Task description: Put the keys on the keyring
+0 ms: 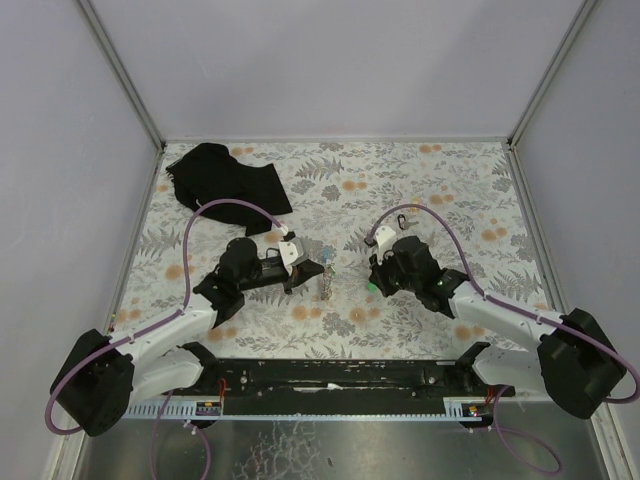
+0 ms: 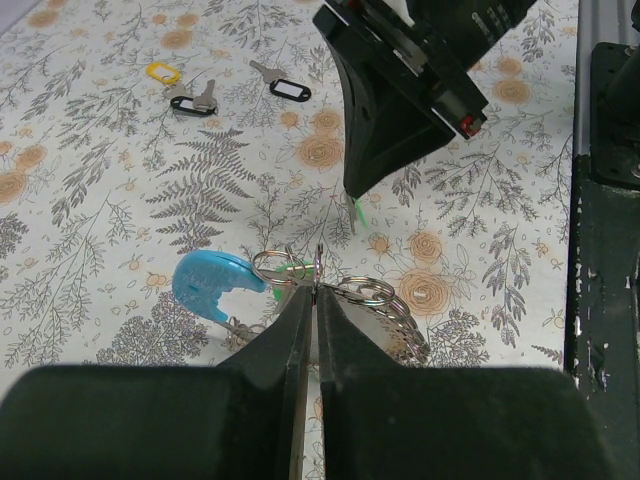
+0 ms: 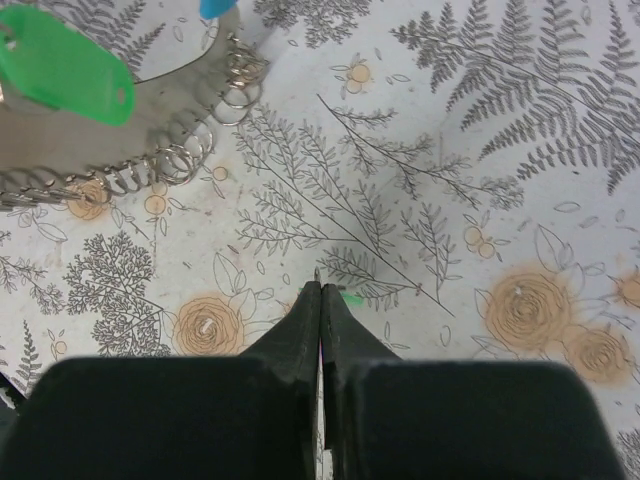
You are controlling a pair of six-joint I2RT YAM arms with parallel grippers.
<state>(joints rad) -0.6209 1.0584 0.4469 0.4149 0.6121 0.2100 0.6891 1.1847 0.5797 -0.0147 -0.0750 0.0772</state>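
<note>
**Both grippers closed at the keyring, mid-table**

1. Near edge. The two arm bases sit at either end of a black rail (image 1: 330, 380). The overhead view shows little detail there.

2. Left gripper (image 2: 316, 300). The fingers are pressed together with no gap. A thin metal ring stands edge-on out of the tips, so the gripper appears to be clamped on one ring of the keyring (image 2: 208, 284). The contact point itself is hidden by the fingers.

3. Keyring. It hangs above the table (image 1: 450, 190) between the two grippers, from the left tips. A light-blue piece sits to the left and a cluster of metal rings (image 2: 385, 310) to the right, partly covered by the left fingers. A green tag (image 3: 65, 65) rests on the cluster. It is cut off by the frame edge in the right wrist view and shows only as a sliver behind the rings in the left wrist view. In the overhead view the keyring shows as a small stack of rings with the blue piece at the top.

4. Right gripper (image 3: 320, 300). The fingers are closed. A small green piece and a fine metal point stick out at the tips, so it is gripping a small key (image 2: 357, 212), most of it hidden. The key is near the keyring but not touching it.

5. Farther out. Loose keys (image 2: 190, 102) lie flat, well apart from the keyring, one with a yellow tag (image 2: 162, 72) and the others with black tags. Their exact count is hard to make out.

6. Far left corner. A crumpled black cloth (image 1: 225, 178) lies on the table.
</note>
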